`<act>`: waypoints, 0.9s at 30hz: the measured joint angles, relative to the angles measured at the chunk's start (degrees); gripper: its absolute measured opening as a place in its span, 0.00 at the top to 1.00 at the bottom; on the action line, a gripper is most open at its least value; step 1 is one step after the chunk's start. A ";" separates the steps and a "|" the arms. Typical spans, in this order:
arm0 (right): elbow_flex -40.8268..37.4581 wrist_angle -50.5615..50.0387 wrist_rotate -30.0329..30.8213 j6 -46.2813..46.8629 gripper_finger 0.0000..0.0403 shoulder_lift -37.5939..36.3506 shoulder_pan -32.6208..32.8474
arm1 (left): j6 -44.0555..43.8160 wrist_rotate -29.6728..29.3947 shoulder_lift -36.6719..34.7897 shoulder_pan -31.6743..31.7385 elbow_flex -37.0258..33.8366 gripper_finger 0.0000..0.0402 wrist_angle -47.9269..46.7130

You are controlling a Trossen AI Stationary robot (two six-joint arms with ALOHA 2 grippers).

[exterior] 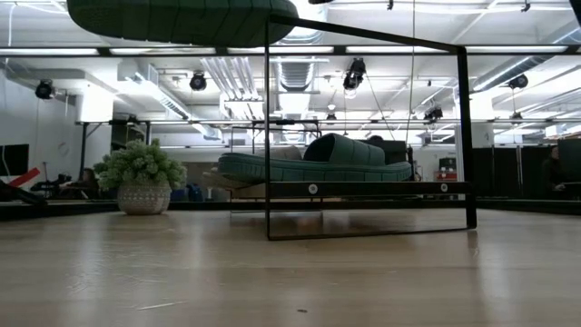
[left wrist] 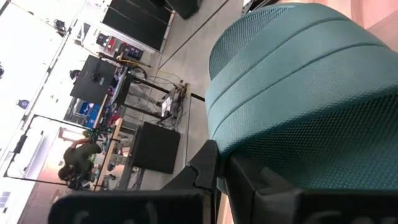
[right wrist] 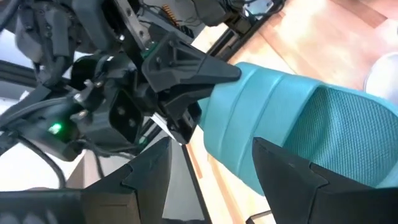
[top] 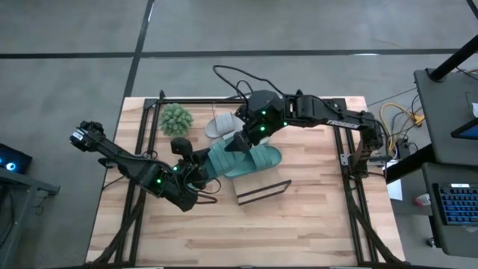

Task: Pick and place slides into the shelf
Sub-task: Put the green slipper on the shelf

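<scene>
One teal slide (top: 222, 161) is held up by my left gripper (top: 196, 166), which is shut on the edge of its strap; the low view shows its ribbed sole (exterior: 172, 16) high above the table. My right gripper (top: 240, 143) hovers over the same slide, open, with a finger on either side of its body (right wrist: 273, 118); whether they touch, I cannot tell. The second teal slide (top: 261, 158) lies flat on the shelf's board (exterior: 363, 189). A light grey slide (top: 219, 125) rests beside the plant. The shelf's black wire frame (top: 263, 191) stands near the table's middle. My left gripper pinches the teal slide's strap edge between its two fingers (right wrist: 193, 65), coming from the table's left side, along the slide's length. The slide is lifted clear of the table and lies roughly level, the edge of its wide strap (left wrist: 292, 81) between the fingers.
A small fuzzy green plant in a pot (top: 176, 118) stands at the far left of the table. Cables (top: 231, 75) trail over the far edge. Bare tabletop (top: 224, 232) lies toward the near edge. A person (left wrist: 78, 158) sits in the room beyond.
</scene>
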 joint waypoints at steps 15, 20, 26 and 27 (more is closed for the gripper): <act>0.11 0.29 0.15 -2.15 0.47 0.77 -0.13 | -0.04 0.00 0.00 0.00 0.00 1.00 0.19; 0.48 0.40 0.17 -3.04 0.47 0.62 -0.13 | -0.04 0.00 0.00 -0.02 0.00 1.00 0.30; 0.48 0.40 0.17 -3.06 0.47 0.62 -0.13 | -0.04 0.00 0.00 -0.04 0.00 1.00 0.30; 0.48 0.39 0.17 -3.06 0.47 0.62 -0.13 | -0.04 0.00 0.00 -0.04 0.00 1.00 0.33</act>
